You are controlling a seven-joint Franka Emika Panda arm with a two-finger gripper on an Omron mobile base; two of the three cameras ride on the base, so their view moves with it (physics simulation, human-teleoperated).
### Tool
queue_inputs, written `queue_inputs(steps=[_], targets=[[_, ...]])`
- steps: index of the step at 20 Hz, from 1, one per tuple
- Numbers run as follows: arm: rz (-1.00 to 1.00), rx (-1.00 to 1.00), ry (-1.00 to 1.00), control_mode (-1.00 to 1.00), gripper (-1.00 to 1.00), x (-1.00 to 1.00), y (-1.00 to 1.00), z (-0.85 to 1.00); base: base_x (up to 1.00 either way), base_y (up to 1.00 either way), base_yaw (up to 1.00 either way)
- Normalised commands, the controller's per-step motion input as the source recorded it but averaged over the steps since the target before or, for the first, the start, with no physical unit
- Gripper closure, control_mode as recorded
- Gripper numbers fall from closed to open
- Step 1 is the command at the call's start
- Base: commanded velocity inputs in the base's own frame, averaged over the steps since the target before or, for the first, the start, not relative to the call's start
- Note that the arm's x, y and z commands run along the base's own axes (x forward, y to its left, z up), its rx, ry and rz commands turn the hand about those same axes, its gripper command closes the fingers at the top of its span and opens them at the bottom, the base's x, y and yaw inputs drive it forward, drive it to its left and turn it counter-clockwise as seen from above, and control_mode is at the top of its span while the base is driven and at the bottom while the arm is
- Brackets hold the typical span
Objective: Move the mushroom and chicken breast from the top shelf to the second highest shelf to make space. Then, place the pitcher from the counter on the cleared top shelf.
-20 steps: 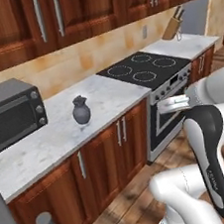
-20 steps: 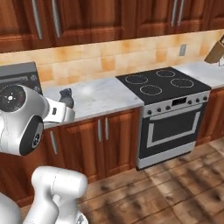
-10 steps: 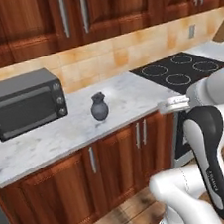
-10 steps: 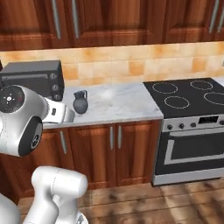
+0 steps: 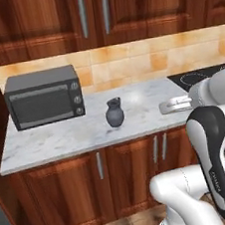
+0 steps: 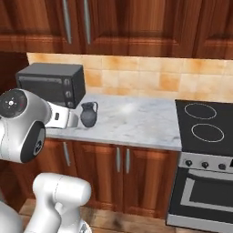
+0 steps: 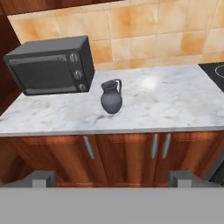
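Out on the marble table (image 5: 62, 136), right of the black microwave (image 5: 43, 97) and well clear of it, stands the dark pitcher (image 5: 114, 112), upright, handle turned to the right and slightly back. And the big news: the whole picture has swung since a second ago, when the stove sat centre stage and the pitcher was off to the left. That's the base driving, not the jug moving; the pitcher has kept its spot on the table while the cameras have slid across to face it squarely. The cooktop (image 6: 207, 129) is now pushed off to the right edge. The hand camera looks straight at the pitcher (image 7: 111, 98), with the two dark tips of the gripper (image 7: 112, 178) poking up at the bottom, jaws wide apart and nothing between them, well short of the table's near edge. From the right base view the pitcher (image 6: 88, 114) sits just beyond the arm's white wrist. My read: the robot is lining up for the pitcher pickup, with the reach not yet begun. As for contents, the pitcher's mouth is too small and dark to see inside, and the microwave door is shut, its window showing nothing I can make out.
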Motion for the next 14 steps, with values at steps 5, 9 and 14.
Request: queue_inputs(steps=[5, 9, 14], targets=[[0.0, 0.0, 0.0, 1.0, -1.0, 0.0, 0.0, 0.0, 0.58, -0.49, 0.51], [0.0, 0.0, 0.0, 1.0, -1.0, 0.0, 0.0, 0.0, 0.42, -0.5, 0.5], [0.0, 0.0, 0.0, 1.0, -1.0, 0.0, 0.0, 0.0, 0.3, -0.56, 0.47]])
